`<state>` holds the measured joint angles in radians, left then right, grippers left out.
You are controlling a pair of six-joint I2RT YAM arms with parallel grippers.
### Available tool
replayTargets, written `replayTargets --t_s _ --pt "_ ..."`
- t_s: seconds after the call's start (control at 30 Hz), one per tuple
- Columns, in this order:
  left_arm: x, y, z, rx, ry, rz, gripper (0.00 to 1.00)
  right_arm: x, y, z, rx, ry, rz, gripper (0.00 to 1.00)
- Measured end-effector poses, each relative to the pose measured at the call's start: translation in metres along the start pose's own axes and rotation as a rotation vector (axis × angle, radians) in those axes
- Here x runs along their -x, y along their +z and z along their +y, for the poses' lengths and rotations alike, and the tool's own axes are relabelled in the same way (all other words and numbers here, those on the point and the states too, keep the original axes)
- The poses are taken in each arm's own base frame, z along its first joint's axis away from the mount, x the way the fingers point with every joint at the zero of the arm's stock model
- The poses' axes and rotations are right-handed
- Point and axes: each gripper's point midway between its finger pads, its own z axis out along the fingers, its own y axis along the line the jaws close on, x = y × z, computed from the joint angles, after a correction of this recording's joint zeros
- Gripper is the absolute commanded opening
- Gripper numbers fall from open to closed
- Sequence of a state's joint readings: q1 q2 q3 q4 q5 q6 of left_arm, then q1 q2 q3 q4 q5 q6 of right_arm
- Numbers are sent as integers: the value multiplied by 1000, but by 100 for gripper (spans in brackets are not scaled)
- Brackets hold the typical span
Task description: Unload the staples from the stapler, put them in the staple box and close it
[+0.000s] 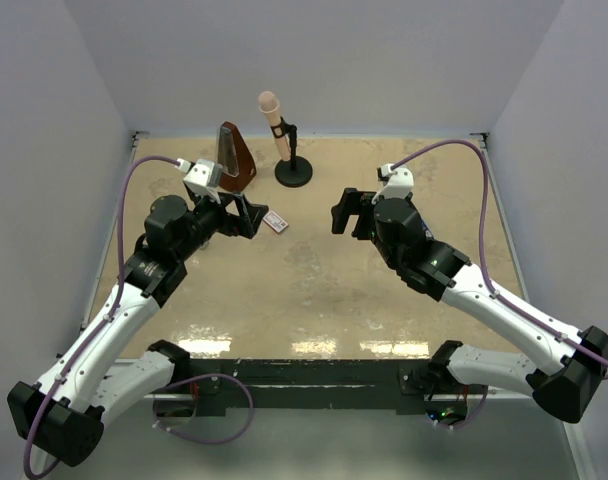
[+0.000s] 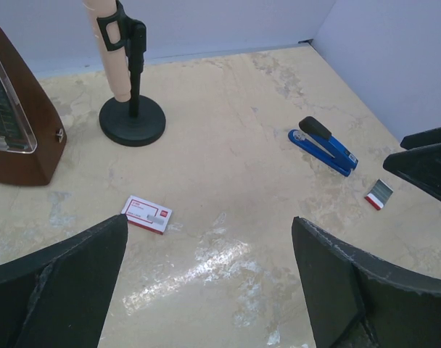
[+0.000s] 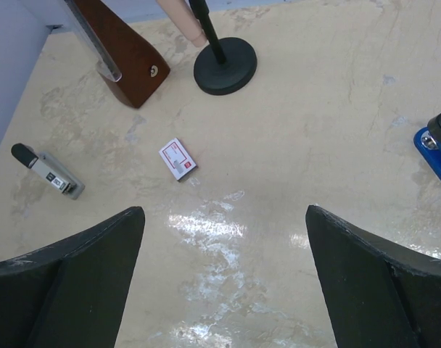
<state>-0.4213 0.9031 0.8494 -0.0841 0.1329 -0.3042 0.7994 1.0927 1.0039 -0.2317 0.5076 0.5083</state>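
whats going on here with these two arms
Nothing is being handled yet. Both arms hover above the table, the left pincer and the right pincer open and empty. The blue stapler lies on the table near the right pincer, untouched, so the unloading has not begun.

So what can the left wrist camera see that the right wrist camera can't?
Only the left wrist view shows the silvery strip of staples near the stapler. Only the right wrist view shows a grey gadget with a black tip. Both show the white box with red print, the metronome, the microphone stand and the stapler.
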Motion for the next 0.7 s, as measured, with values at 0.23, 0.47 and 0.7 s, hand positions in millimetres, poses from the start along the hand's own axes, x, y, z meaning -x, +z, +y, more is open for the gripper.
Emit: replayTargets --t_s 0.23,0.47,0.7 --pt "1 -1 1 6 0 -6 100 0 0 0 -2 0 -1 99" --pt "2 -1 1 9 1 -8 100 4 5 -7 -46 -25 -28 98" --pt "10 -7 2 24 4 -39 100 -7 46 -41 -327 -221 -19 94"
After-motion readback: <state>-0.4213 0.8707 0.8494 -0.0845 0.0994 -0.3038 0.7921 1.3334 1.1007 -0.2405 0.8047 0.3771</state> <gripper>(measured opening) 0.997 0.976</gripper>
